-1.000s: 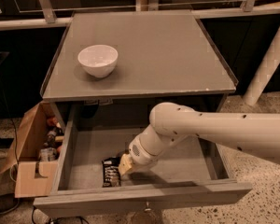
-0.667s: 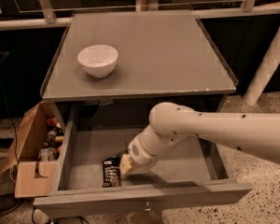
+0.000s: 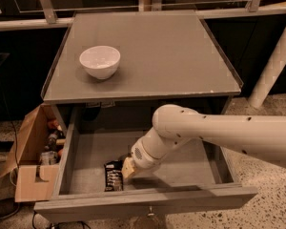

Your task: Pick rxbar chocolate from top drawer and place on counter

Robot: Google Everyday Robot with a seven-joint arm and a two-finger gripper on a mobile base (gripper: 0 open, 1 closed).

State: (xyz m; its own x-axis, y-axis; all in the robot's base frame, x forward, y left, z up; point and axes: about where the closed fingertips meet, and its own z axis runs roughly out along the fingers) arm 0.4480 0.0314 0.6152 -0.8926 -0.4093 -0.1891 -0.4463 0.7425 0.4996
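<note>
The gripper (image 3: 128,168) is low in the top drawer (image 3: 88,149), touching the right edge of the rxbar chocolate (image 3: 113,176), which lies flat near the front-left corner (whether it is open or clamped on the bar, I cannot tell). Nothing has moved over the last second, so the lift probably hasn't begun. Above, the counter (image 3: 171,56) carries a white bowl (image 3: 100,61) near its left edge.

The black bar (image 3: 113,176) is seen flat in the open drawer (image 3: 181,200), under the counter (image 3: 171,46). The gripper (image 3: 127,168) is held just beside it.
</note>
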